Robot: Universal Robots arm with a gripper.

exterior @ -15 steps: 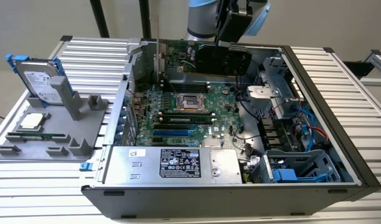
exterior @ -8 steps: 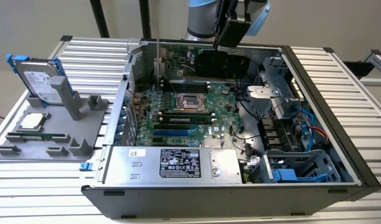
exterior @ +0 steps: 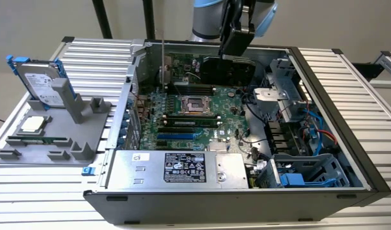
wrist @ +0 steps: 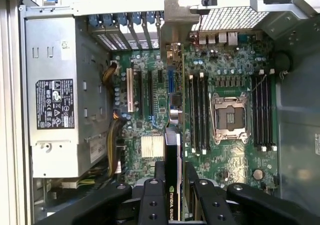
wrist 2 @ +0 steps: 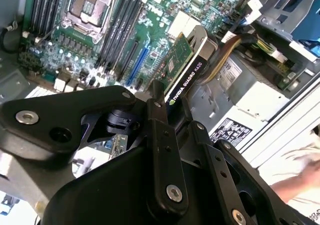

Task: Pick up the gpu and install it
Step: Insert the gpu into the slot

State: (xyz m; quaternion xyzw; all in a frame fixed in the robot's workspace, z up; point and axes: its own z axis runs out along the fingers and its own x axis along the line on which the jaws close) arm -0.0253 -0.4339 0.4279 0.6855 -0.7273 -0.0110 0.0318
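End effector (wrist: 173, 197) clamps the gpu (wrist: 173, 155) edge-on above the motherboard (wrist: 220, 85), inside the open computer case (exterior: 349, 143), upper centre of exterior view.

Green motherboard (wrist: 220, 75), black-edged green gpu (wrist 2: 186, 74), black fingers (wrist: 150, 200), silver power supply (exterior: 176, 168), grey tray (exterior: 51, 143)

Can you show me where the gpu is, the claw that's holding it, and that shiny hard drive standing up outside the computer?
gpu (wrist 2: 186, 75): second wrist view, on its black top edge.
claw (wrist: 172, 190): first wrist view, midway between its fingertips, shut on the card.
hard drive (exterior: 40, 81): exterior view, on its silver face.
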